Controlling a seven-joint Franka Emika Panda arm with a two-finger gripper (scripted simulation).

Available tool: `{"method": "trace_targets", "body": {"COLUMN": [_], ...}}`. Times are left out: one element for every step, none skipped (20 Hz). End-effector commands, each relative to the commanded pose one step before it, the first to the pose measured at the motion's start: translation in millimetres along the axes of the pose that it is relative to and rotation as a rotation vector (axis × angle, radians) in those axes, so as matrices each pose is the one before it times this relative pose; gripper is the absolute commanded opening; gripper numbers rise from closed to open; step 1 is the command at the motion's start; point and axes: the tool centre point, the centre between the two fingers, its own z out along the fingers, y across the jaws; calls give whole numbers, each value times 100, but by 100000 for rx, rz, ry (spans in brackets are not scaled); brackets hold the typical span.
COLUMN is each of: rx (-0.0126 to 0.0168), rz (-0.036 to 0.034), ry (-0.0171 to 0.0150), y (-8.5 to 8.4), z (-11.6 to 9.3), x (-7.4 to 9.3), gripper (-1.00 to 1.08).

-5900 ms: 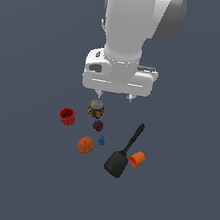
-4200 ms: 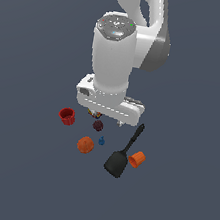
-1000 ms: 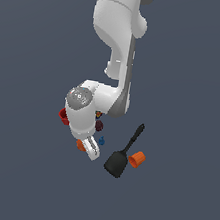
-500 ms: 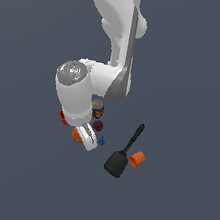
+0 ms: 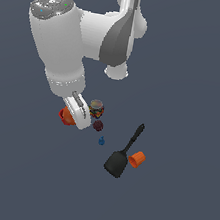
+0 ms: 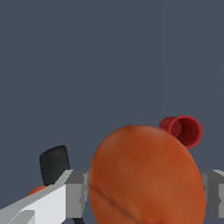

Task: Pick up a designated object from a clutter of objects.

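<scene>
The orange ball (image 6: 146, 175) fills the wrist view, clamped between my two grey fingers (image 6: 75, 192). My gripper (image 6: 146, 190) is shut on it. In the exterior view the gripper (image 5: 76, 114) hangs above the clutter, and the orange ball (image 5: 68, 117) shows beside the white finger. The red cup (image 6: 183, 130) lies below, behind the ball; in the exterior view it is mostly hidden by the gripper and ball.
On the floor are the multicoloured jar (image 5: 96, 109), the dark maroon ball (image 5: 97, 125), the tiny blue piece (image 5: 101, 141), the black spatula (image 5: 119, 159) and the orange cup (image 5: 136, 159). The spatula (image 6: 54, 162) also shows in the wrist view.
The arm came down over the clutter and closed on the orange ball. Over the last second it has risen with the ball, toward the exterior view's left; the ball's spot is bare.
</scene>
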Motion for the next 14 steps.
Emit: {"method": "trace_targets", "body": {"rx": [29,0,0,0,0,0,0,0,0,0,0,0,-43,0], "rz": [40,0,0,0,0,0,0,0,0,0,0,0,-51,0], "ry": [119,0,0,0,0,0,0,0,0,0,0,0,18,0], "y": [555,197,193,188,184,179,169,158,146,134,122,110,57,87], "z": [-3047,-1135,-1123,-1112,-1101,-1088,-1050,-993,-931,-870,-811,-752,-687,-638], "x": [235,99,100,102,104,106,106,103,100,96,93,90,62,85], "gripper": [-100,-100,-100,-100,-100,-100,-100,-100,-100,-100,-100,-100,-100,-100]}}
